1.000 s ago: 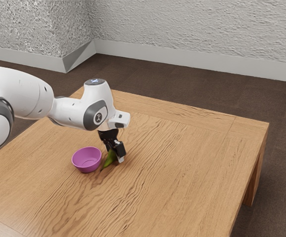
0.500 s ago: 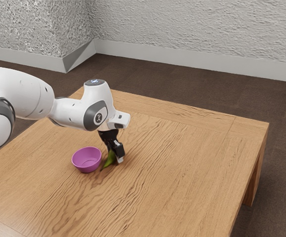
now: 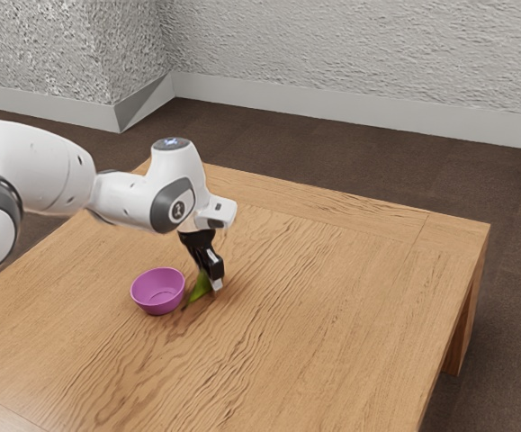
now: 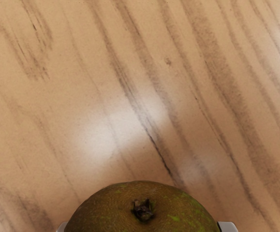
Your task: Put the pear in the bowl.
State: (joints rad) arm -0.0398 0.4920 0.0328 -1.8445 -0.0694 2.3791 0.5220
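Pinching the pear (image 3: 199,287) from two opposite sides, the gripper (image 3: 207,278) stands about as wide as the fruit's body. The pear should handle as firm, fairly light and a bit slippery where it curves; its full middle looks the right place to hold. Whether it clears the table (image 3: 332,315) cannot be told. The bowl (image 3: 158,308) sits just beside, toward the exterior view's left.

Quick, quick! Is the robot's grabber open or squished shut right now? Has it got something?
Gripper: closed on the pear, one finger against each side.
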